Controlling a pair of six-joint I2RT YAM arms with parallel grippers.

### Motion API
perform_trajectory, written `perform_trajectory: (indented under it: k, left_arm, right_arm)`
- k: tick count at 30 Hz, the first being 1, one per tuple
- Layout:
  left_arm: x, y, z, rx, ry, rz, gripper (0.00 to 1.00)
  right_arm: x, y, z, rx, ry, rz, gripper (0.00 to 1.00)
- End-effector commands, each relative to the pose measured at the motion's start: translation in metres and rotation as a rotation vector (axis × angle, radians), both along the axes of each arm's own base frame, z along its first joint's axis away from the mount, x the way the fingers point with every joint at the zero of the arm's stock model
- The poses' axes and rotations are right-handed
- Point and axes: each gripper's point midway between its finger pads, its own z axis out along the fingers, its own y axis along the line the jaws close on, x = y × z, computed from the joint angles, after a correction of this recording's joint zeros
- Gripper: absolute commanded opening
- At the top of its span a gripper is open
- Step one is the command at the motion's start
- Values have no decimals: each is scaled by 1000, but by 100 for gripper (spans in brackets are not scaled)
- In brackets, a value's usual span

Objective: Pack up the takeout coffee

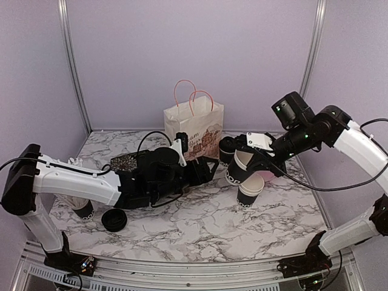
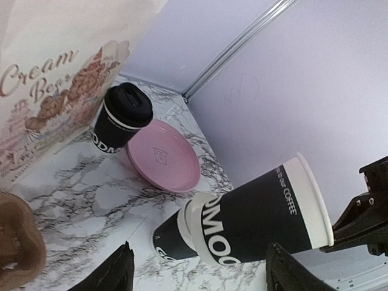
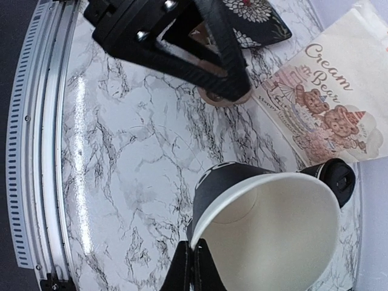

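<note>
Top: high, far, faces bag (image 1: 193, 124) front. Wrists: near bag, left low, right overhead; all share bag, cup (image 1: 241, 168).

Left pincer (image 2: 199, 264) wide (right pincer (image 3: 194, 267) tight)

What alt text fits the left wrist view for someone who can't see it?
A lidless black coffee cup, its white rim pinched by the right gripper, tilts ahead of the left gripper's open fingers. Behind, a lidded cup stands beside a pink plate and a paper bag.
</note>
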Motion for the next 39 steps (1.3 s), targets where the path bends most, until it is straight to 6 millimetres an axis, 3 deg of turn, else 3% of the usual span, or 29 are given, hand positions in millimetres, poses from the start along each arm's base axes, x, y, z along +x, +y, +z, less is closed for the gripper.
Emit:
perform_trajectory:
  k: [1, 7, 10, 17, 25, 27, 30, 35, 39]
  left_arm:
    - [11, 49, -18, 208, -67, 92, 78]
    - [20, 106, -17, 324, -68, 182, 86]
    - [22, 128, -5, 345, -74, 227, 86]
    - [18, 143, 20, 407, -158, 221, 86]
    - [27, 159, 30, 503, -207, 268, 86]
    - [32, 159, 33, 511, -202, 273, 87]
    - [37, 161, 33, 562, -187, 265, 88]
    - [37, 151, 42, 610, -237, 183, 93]
    - [25, 142, 48, 638, -299, 64, 95]
  right_arm:
    - [-11, 22, -23, -69, 12, 101, 0]
    - [-39, 51, -68, -161, 73, 225, 0]
    - [-53, 62, -89, -197, 102, 284, 0]
    - [-68, 77, -125, -257, 121, 348, 0]
    - [-61, 85, -152, -277, 109, 340, 0]
    - [-62, 87, -154, -268, 112, 352, 2]
    - [-63, 90, -147, -260, 105, 382, 20]
    - [-60, 87, -106, -199, 41, 380, 45]
    - [-41, 68, -78, -100, 17, 291, 50]
